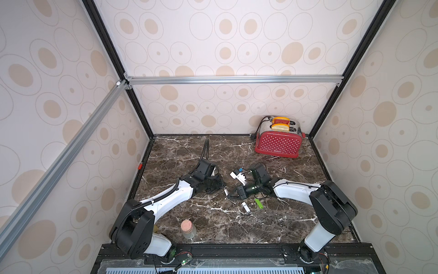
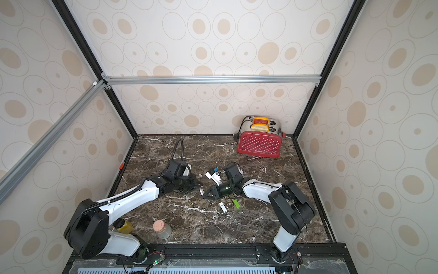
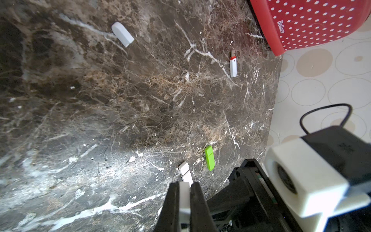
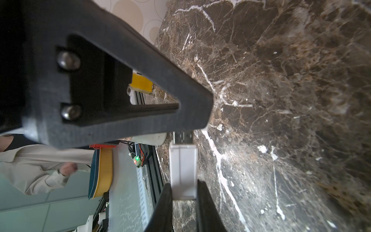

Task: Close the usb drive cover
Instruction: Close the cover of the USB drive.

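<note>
Right wrist view: the right pincer [image 4: 183, 187] grasps the usb drive [image 4: 183, 166], plug bare, at the cover [image 3: 184, 200] clenched in the left pincer [image 3: 184, 185]; next likely needs aligned pushing.

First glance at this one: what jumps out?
The red polka-dot toaster at the back right of the table stands out most. Mid-table, the right gripper is shut on a white USB drive with its plug bare, facing the left gripper, shut on a white cap. A green drive lies beside them.
</note>
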Controlling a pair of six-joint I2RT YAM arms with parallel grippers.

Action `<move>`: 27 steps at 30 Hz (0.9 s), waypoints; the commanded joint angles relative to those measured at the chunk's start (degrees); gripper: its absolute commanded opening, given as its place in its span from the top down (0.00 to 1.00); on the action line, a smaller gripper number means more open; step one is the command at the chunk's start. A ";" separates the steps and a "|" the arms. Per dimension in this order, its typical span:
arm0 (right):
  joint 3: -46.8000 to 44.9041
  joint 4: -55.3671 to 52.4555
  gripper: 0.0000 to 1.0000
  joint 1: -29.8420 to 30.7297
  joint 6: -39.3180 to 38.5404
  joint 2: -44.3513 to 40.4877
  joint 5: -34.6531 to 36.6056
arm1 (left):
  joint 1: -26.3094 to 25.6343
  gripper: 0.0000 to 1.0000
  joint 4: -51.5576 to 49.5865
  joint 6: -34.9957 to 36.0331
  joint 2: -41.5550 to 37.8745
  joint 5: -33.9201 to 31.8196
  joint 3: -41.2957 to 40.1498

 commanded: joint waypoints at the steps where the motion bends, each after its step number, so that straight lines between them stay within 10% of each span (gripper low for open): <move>1: 0.91 -0.27 1.00 0.28 -0.83 1.03 0.32 | -0.57 1.00 0.16 0.16 -1.49 -0.34 0.83; 27: 1.08 -0.80 1.00 0.19 -0.51 -0.16 1.47 | -0.90 1.00 -1.70 1.45 -0.96 -2.40 0.09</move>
